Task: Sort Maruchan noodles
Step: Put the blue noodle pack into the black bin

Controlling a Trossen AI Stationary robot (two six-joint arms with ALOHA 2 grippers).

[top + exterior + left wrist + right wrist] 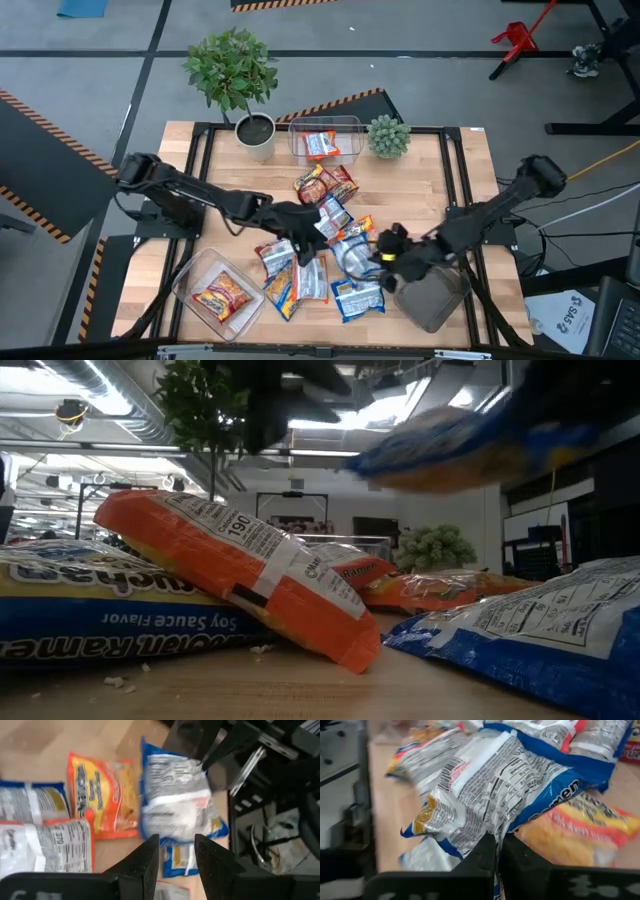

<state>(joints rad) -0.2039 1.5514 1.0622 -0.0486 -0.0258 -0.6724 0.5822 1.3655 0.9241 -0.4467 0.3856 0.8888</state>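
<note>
Blue-and-white, red and orange Maruchan noodles point(320, 250) lay scattered across the middle and lower centre of the wooden table point(450, 180) in the high view. 1 more packet sat in the clear tub point(325, 140) at the upper centre of the frame, and 1 red packet point(222, 296) lay in the second clear tub point(185, 285) at the lower left.

The left gripper point(305, 238) reached in from the left of the high view and hovered over the middle of the pile. In the left wrist view its fingers point(145, 862) stood a narrow gap apart with nothing between them, above an orange packet point(100, 795) and a blue-and-white packet point(177, 800).

The right gripper point(385, 258) came in from the right and sat at the lower centre of the high view, beside a grey tub point(435, 295) near the table's lower right edge. In the right wrist view its fingers point(482, 852) were pressed together on the edge of a blue-and-white noodle packet point(490, 790), label side facing the camera; a yellow-orange packet point(590, 827) lay under it at the right of the frame.

In the low view an orange packet point(240, 565) leaned tilted on a blue packet point(100, 620) at the left of the frame, and a blurred blue packet point(470, 445) hung above the table at the upper right. 2 potted plants point(232, 70) stood along the table's upper edge.
</note>
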